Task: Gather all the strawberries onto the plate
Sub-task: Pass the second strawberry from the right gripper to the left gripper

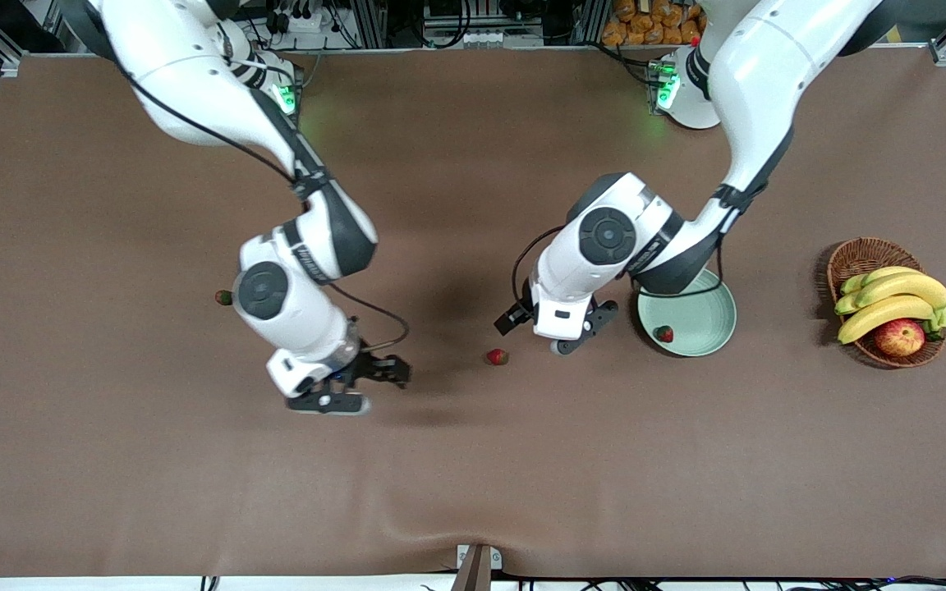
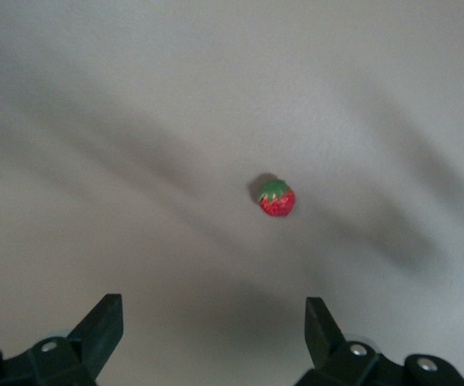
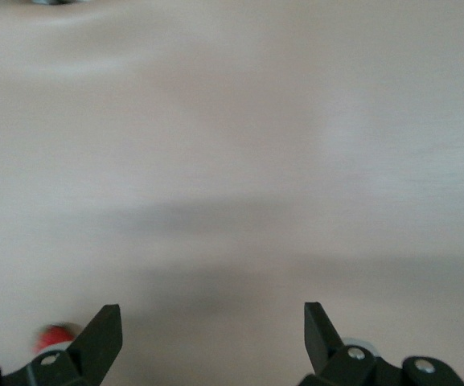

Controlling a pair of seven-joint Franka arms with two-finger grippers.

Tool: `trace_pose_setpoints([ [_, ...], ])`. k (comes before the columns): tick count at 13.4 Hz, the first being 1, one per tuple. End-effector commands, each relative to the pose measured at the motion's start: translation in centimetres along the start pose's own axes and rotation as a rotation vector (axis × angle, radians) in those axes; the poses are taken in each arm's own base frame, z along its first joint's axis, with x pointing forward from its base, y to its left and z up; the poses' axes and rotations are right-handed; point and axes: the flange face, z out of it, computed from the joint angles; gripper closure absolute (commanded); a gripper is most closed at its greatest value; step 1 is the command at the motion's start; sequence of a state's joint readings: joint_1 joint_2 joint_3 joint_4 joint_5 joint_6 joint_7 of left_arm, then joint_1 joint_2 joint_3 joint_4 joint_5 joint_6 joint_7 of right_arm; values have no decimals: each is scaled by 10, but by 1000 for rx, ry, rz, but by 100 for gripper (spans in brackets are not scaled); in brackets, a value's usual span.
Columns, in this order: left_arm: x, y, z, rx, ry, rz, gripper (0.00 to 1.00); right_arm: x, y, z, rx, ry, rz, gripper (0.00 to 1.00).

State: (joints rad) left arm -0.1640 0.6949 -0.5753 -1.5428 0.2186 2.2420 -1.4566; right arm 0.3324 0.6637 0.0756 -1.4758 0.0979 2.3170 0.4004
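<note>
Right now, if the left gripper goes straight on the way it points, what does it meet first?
Probably the strawberry on the table, which lies roughly centred ahead of the open left gripper. Nothing else shows in that line, though the depth is unclear.

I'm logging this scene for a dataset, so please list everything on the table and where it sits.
strawberries: three, red with green caps; one in the plate, one on the cloth between the hands, one toward the right arm's end.
plate: one, pale mint green, beside the basket.
basket: one, brown wicker, toward the left arm's end.
bananas: a yellow bunch, in the basket.
apple: one, red-yellow, in the basket.
table: brown cloth.
left hand: open, above the cloth beside the plate.
right hand: open, above the cloth.
</note>
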Motion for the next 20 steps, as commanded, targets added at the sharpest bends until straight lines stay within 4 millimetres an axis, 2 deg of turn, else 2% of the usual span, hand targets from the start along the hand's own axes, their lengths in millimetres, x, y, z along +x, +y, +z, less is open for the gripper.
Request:
trace_pose_setpoints([
  [1,-5,23,30,-15,78,-72,0,-32,76,-9,-60,-71,-10,0],
  [2,-9,26,44,-36,106,-102,0,-37,95,-12,-70,-81,7,0],
  [4,-5,26,65,-77,130,-200,0,-42,126,-21,-117,-83,12,0],
  [5,-10,27,78,-90,127,-206,0,-44,143,-22,-151,-86,6,0],
  [7,-11,27,97,-117,141,-225,0,-48,181,-17,-211,-106,9,0],
  [9,-16,24,117,-114,153,-214,2,-63,217,-7,-256,-147,-13,0],
  [11,-14,21,129,-108,164,-215,10,-73,261,-3,-262,-185,11,0],
  [13,-11,23,133,-125,165,-218,19,-87,301,2,-261,-229,33,0],
  [15,-10,22,138,-128,163,-217,37,-104,311,3,-263,-254,54,0],
  [16,-9,22,139,-128,163,-214,53,-112,327,2,-262,-268,84,0],
  [18,-9,21,139,-124,168,-187,100,-129,342,14,-252,-302,120,0],
  [19,-8,24,130,-133,176,-155,100,-133,343,20,-235,-315,146,0],
  [20,-1,27,113,-151,187,-153,100,-138,341,24,-204,-328,185,0],
])
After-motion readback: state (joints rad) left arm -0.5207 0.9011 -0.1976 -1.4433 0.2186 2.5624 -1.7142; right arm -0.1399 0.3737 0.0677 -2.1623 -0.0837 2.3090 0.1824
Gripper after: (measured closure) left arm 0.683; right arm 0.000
